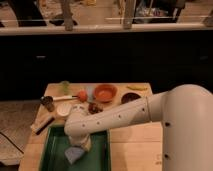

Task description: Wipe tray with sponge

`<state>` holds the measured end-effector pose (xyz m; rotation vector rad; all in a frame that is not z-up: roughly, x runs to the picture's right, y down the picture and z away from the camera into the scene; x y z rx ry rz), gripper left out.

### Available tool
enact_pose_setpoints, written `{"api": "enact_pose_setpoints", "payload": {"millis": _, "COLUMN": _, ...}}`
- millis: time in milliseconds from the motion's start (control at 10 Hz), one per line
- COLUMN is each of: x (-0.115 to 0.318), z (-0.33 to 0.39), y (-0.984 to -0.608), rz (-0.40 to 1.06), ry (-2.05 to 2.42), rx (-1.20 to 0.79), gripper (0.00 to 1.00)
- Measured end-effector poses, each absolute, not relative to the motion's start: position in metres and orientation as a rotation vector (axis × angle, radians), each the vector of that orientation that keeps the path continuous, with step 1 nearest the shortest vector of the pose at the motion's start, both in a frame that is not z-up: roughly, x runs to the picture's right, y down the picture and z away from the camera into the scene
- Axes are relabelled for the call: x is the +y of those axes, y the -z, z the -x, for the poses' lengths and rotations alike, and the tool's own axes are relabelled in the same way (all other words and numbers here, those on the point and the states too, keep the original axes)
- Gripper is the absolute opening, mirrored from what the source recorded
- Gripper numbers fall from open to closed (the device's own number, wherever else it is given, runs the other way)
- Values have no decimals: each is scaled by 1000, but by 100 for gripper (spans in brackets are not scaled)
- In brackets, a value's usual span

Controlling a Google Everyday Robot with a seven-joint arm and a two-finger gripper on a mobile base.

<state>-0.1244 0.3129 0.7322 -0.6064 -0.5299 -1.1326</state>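
The dark-green tray [50, 150] lies at the front left of the wooden table. The pale blue-grey sponge [73, 154] rests on the tray's floor near its middle. My gripper [81, 146] hangs from the white arm, which reaches in from the right. It points down into the tray and is shut on the sponge, pressing it against the tray floor. The wrist hides most of the fingers.
Behind the tray are a round orange bowl [105, 92], a dark bowl [131, 98], a small white round cup [63, 110], an orange ball [82, 95], a metal can [47, 103] and a green cup [65, 86]. A wooden stick [42, 125] lies by the tray's left rear corner.
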Motion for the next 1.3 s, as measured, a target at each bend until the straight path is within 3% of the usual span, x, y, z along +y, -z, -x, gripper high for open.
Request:
{"api": "enact_pose_setpoints", "payload": {"millis": 600, "x": 306, "z": 51, "y": -731, "rz": 607, "ry": 1030, "rx": -451, "gripper": 2}}
{"api": "enact_pose_setpoints", "payload": {"millis": 1000, "x": 263, "z": 83, "y": -761, "rz": 579, "ry": 1102, "rx": -468, "gripper": 2}}
{"api": "enact_pose_setpoints", "payload": {"millis": 1300, "x": 272, "z": 121, "y": -755, "rz": 582, "ry": 1192, "rx": -525, "gripper": 2}}
